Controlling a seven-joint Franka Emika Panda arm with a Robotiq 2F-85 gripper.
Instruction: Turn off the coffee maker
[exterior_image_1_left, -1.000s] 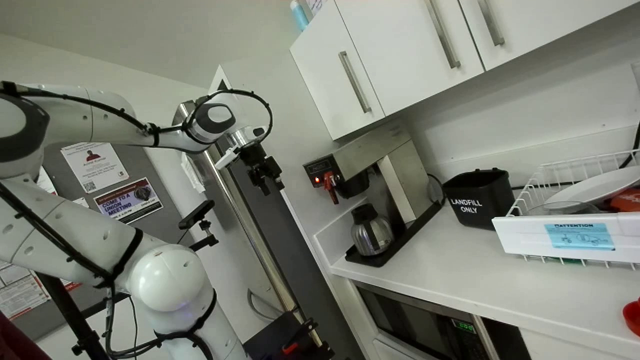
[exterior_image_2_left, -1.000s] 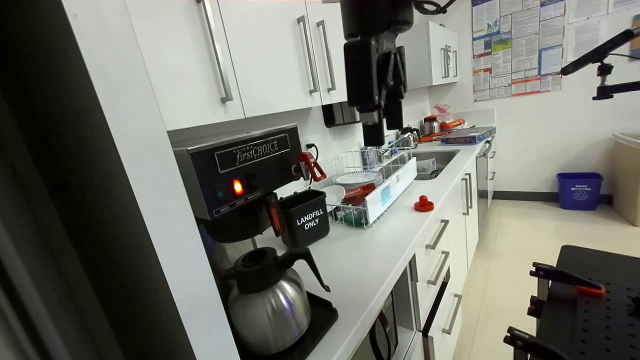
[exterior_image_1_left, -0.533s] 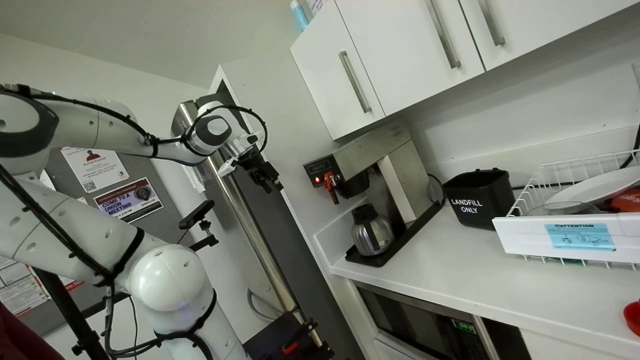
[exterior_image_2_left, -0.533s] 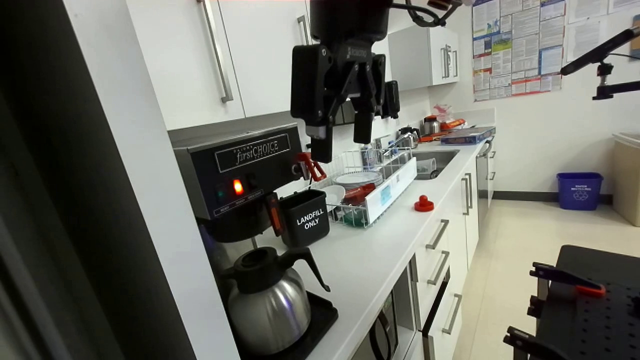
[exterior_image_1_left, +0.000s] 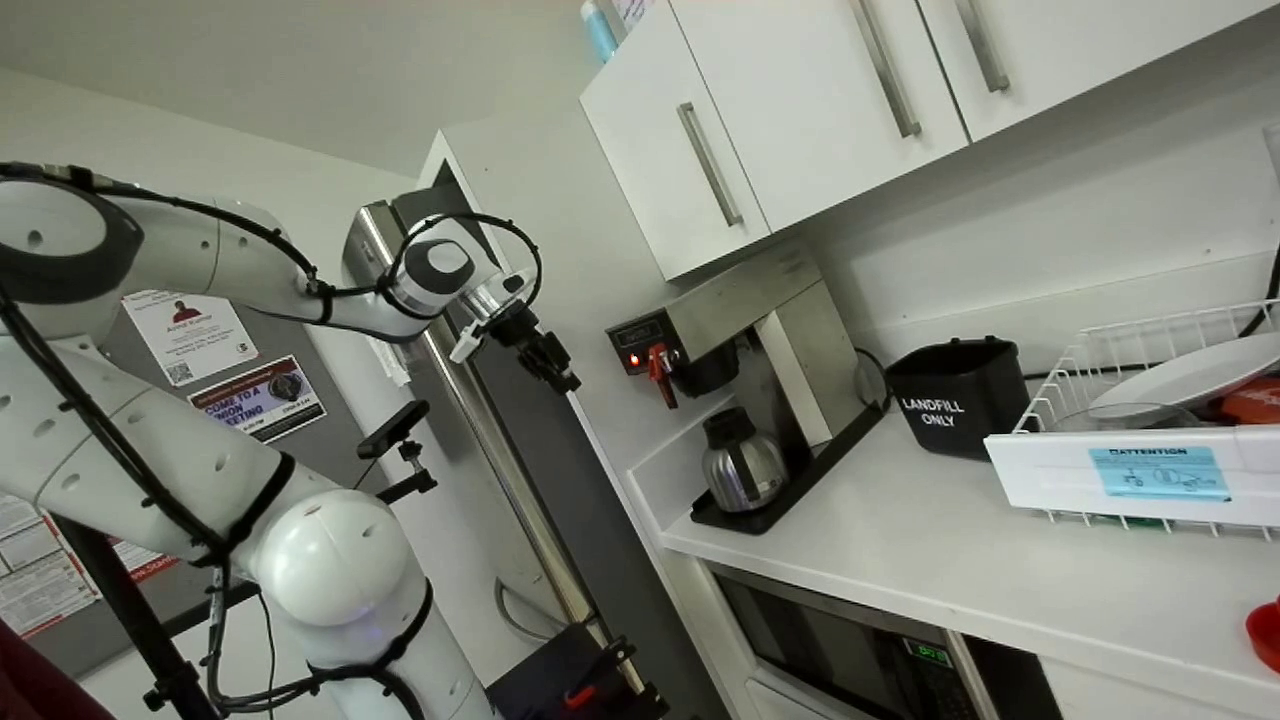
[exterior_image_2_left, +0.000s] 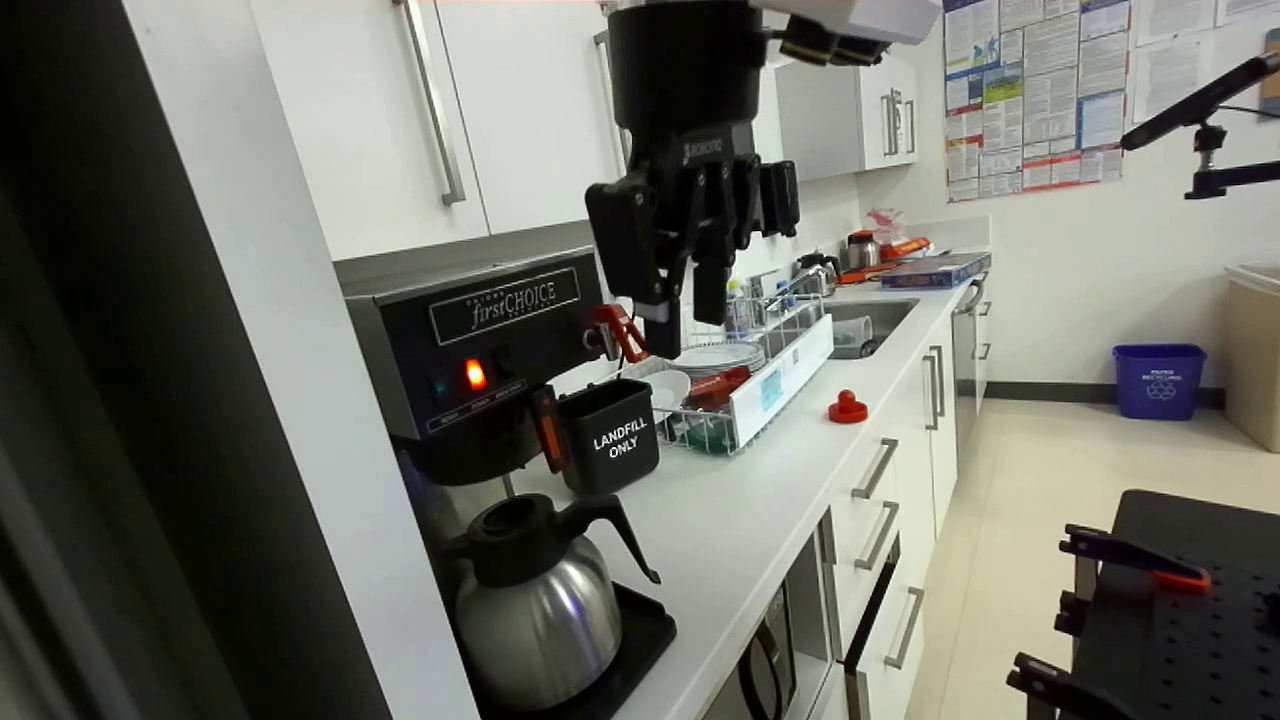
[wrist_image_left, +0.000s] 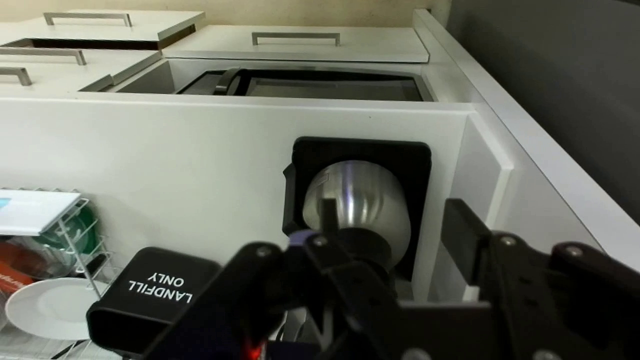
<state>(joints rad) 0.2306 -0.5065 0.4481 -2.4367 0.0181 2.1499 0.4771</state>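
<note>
The coffee maker (exterior_image_1_left: 745, 305) stands on the counter, its black front panel (exterior_image_2_left: 535, 350) carrying a lit orange switch (exterior_image_2_left: 475, 375) and a dark switch (exterior_image_2_left: 503, 361). A red tap lever (exterior_image_2_left: 625, 333) sticks out from it. The steel carafe (exterior_image_2_left: 540, 625) with black top stands on the flat black base (exterior_image_2_left: 645, 625). My gripper (exterior_image_1_left: 567, 385) is in front of the panel, apart from it, at about panel height. In an exterior view, the gripper (exterior_image_2_left: 686, 318) points down. In the wrist view, the gripper (wrist_image_left: 393, 210) is open and empty, with the carafe (wrist_image_left: 360, 187) below. The panel is hidden there.
A black landfill bin (exterior_image_2_left: 615, 440) stands beside the coffee maker, then a dish rack (exterior_image_2_left: 775, 385) with plates. Upper cabinets (exterior_image_1_left: 780, 120) hang above. A wall panel (wrist_image_left: 500, 165) borders the counter on the fridge side. A red handled object (exterior_image_2_left: 848, 408) lies on the counter.
My gripper has moved down and closer to the coffee maker's front panel, and its tilt has changed. The orange switch stays lit. The coffee maker and carafe have not moved.
</note>
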